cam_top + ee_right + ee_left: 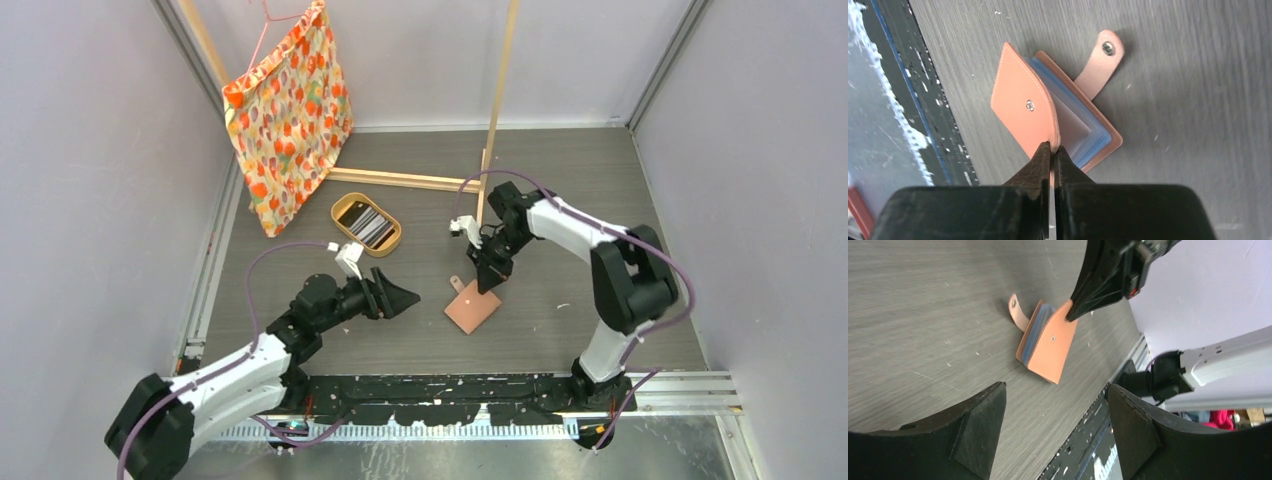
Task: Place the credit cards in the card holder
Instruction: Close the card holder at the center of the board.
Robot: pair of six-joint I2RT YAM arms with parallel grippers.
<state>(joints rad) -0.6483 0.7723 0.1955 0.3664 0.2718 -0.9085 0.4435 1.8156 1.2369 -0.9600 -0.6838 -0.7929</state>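
Two arms over a grey wood-grain table (560, 180). At left, left gripper (405, 298): hovers low, jaws spread wide, grips nothing. Just beyond, oval tan tray (338, 210) with a stack of credit cards (364, 224), more than five, hard to count. Right of centre, salmon-brown card holder (472, 310) flat on the table, snap tab (1100, 65) undone. Right gripper (490, 283): pinches the front cover (1020, 107) by its edge, jaws closed tight, holds it raised off the blue-tinted pockets (1075, 125).

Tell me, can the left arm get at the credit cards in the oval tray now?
Probably yes. The credit cards lie uncovered in the tray, and nothing stands between them and the open left end effector.
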